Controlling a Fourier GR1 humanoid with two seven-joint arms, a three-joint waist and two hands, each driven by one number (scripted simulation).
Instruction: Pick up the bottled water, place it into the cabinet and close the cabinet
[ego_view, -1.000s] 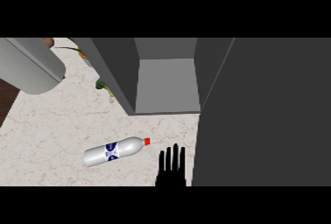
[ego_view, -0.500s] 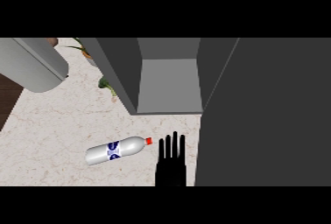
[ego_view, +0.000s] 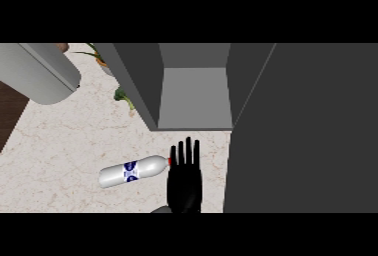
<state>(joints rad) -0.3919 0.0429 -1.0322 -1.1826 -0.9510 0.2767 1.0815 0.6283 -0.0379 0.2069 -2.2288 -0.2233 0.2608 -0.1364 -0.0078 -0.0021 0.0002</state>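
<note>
The bottled water (ego_view: 134, 171) lies on its side on the counter (ego_view: 66, 145), near the open cabinet (ego_view: 193, 90). 1 robot hand (ego_view: 184, 175), fingers straight and empty, sits beside its cap; a nudge could roll it away left.

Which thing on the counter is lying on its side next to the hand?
The bottled water, white with a blue label, lies flat on the counter, cap toward the left hand. The open cabinet stands upright behind it.
</note>
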